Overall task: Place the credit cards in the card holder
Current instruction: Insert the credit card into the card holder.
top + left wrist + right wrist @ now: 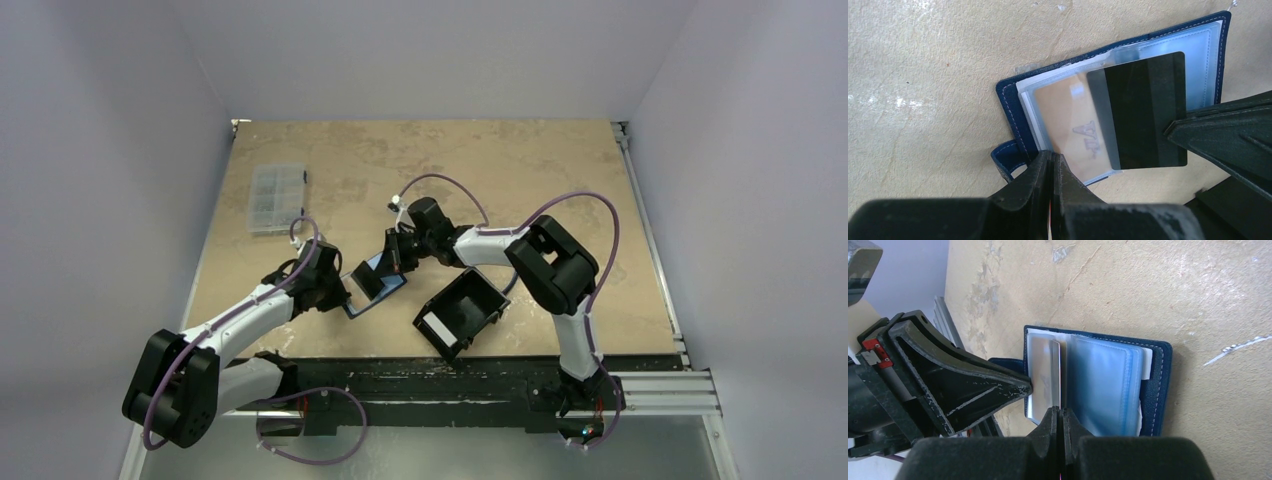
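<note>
On the tan mottled tabletop (480,170), near its middle, the navy card holder (375,280) is open. The left gripper (1051,167) pinches its clear sleeve (1068,120). The right gripper (1058,415) is clamped on a dark credit card (1148,110), whose edge is tucked into that sleeve.

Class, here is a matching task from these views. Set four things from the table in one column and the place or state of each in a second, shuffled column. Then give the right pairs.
Column A:
1 card holder
2 black card
3 clear compartment box
4 black tray

Column B:
a at the far left of the table, alone
b pinched by the right gripper
c lying open, one clear sleeve pinched by the left gripper
d marked with a white label

Pairs: 1-c; 2-b; 3-a; 4-d
</note>
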### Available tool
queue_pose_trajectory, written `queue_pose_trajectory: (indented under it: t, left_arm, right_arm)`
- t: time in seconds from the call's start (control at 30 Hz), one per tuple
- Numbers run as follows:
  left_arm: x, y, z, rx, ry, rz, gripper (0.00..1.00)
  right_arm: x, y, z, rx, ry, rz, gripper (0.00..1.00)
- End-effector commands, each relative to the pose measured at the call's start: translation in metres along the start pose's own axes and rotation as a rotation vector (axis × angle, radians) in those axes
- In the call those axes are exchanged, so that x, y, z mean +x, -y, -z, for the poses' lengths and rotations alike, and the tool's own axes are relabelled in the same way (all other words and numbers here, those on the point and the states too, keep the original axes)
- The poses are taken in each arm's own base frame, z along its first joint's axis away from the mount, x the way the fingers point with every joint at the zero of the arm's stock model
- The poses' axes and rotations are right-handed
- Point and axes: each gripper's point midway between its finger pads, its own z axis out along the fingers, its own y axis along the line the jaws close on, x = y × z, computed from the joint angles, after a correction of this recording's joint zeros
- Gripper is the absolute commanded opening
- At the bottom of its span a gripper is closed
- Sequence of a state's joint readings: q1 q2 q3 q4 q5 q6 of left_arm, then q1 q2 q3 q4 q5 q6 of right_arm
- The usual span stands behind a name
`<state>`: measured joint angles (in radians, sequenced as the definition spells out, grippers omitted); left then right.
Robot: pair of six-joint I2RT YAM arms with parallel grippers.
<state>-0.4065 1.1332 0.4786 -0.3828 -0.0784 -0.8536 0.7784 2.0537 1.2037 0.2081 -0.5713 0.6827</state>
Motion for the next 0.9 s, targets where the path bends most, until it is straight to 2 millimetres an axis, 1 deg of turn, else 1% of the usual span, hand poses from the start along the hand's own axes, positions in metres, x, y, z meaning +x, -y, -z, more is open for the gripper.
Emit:
queue_pose_trajectory:
  t: [0.0, 0.17, 0.33, 0.5, 0.63, 0.73, 0.87]
  left_arm:
    - [0.008, -0.009, -0.003, -0.025, -0.019, 0.002, 0.00]
    - [0.008, -0.008, -0.003, -0.023, -0.021, 0.001, 0.00]
    - [0.008, -0.007, -0.003, -0.019, -0.019, 0.003, 0.00]
    - [0.007, -0.006, -0.004, -0.014, -0.018, 0.003, 0.00]
    - [0.007, -0.005, -0.004, -0.009, -0.018, 0.004, 0.00]
    - [0.008, -0.004, -0.004, -0.006, -0.020, 0.004, 0.00]
    - [0.007, -0.004, -0.004, -0.005, -0.019, 0.005, 0.00]
  right_arm:
    - [-0.004, -0.004, -0.003, -0.034, 0.011, 0.011, 0.00]
    - [0.000, 0.004, -0.008, -0.014, 0.002, -0.012, 0.00]
    - [0.004, 0.007, -0.010, 0.003, -0.003, -0.027, 0.00]
    - [0.010, 0.009, -0.012, 0.059, -0.036, -0.002, 0.07]
    - [0.013, 0.006, -0.009, 0.096, -0.051, 0.034, 0.09]
    - [0.017, 0.002, -0.010, 0.099, -0.074, 0.070, 0.14]
    - [0.018, 0.002, -0.007, 0.120, -0.103, 0.114, 0.16]
